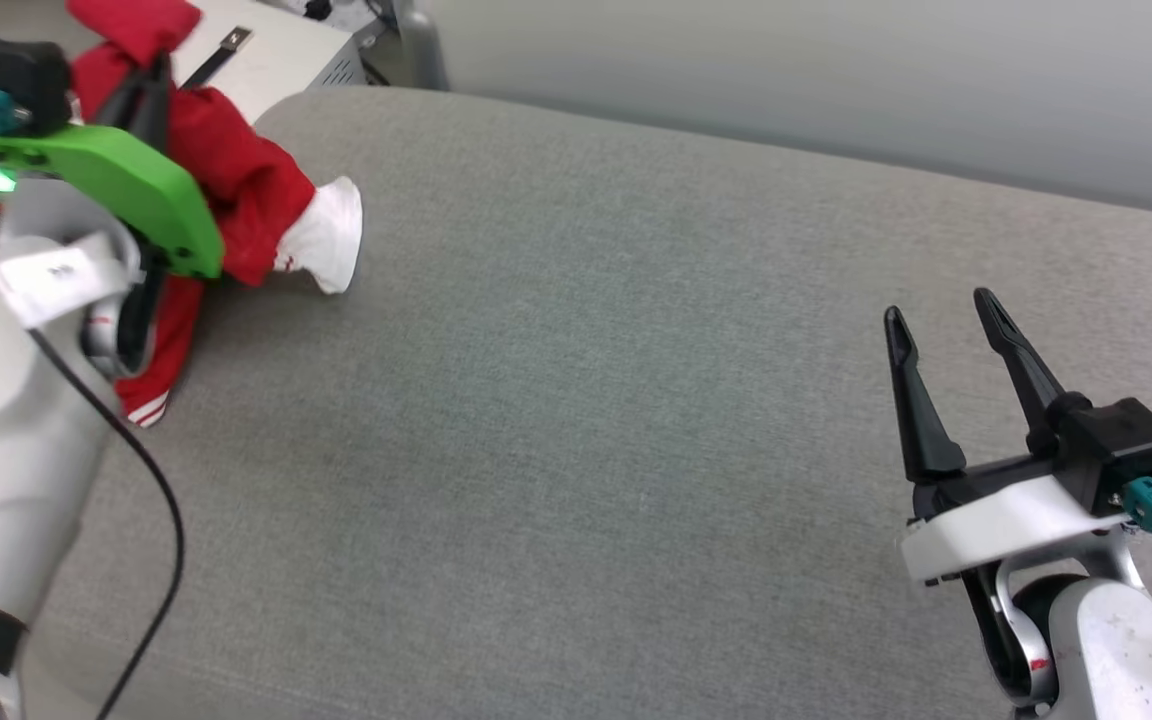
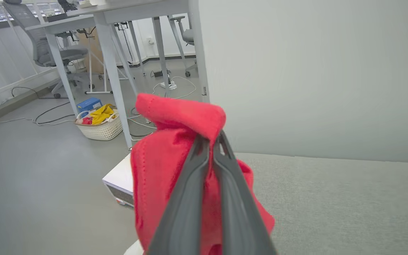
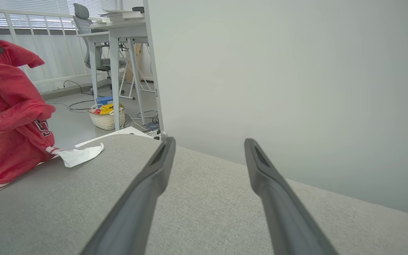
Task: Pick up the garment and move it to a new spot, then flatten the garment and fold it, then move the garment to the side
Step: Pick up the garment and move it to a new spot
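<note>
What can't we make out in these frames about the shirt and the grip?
1. Chest print: right wrist view, a sliver shows; folds of the garment hide the rest.
2. Garment's lower part: head view, behind the left arm's green plate; left wrist view, cut by the bottom edge.
3. How much cloth the left gripper pinches: left wrist view, its own fingers cover it.
4. Basket contents: left wrist view, too small.

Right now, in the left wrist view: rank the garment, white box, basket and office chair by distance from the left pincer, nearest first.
1. Garment: pinched in the shut left pincer.
2. White box: lower left, just behind the garment.
3. Basket: left, beyond the box.
4. Office chair: far upper left.
</note>
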Robot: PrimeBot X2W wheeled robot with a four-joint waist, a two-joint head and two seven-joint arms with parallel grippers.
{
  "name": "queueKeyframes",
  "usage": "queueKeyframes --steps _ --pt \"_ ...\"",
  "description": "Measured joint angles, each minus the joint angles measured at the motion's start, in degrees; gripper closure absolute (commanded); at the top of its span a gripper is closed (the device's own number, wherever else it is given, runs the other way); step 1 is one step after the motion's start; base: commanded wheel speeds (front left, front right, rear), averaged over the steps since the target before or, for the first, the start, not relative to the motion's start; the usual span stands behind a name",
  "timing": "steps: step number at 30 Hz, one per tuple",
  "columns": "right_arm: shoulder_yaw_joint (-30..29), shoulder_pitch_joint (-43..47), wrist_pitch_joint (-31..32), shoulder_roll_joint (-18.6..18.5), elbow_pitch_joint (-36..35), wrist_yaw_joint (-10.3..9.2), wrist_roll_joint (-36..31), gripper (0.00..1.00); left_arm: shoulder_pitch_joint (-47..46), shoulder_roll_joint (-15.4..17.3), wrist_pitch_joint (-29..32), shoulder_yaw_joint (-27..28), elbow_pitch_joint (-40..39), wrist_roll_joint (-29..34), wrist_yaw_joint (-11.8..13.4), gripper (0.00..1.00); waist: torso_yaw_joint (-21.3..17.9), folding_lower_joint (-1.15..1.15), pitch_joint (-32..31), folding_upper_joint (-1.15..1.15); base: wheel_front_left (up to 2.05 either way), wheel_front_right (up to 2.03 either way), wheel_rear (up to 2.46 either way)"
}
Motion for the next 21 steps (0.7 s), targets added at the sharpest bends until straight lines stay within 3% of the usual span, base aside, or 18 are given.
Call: queueKeyframes --steps 11,21 --pt "-2.76 4.98 0.08 0.04 -0.22 0.0 2.36 0.0 7.31 -6.45 4.49 -6.17 -15.01 -0.08 1.11 1.0 -7.37 0.0 -2.76 0.0 0.0 0.0 0.0" --pt "-2.81 6.27 -0.21 0.03 -0.12 0.0 4.09 0.0 10.83 -16.17 6.28 -14.25 -24.7 0.78 1.1 1.0 -15.89 0.0 -2.39 0.0 0.0 0.0 0.0"
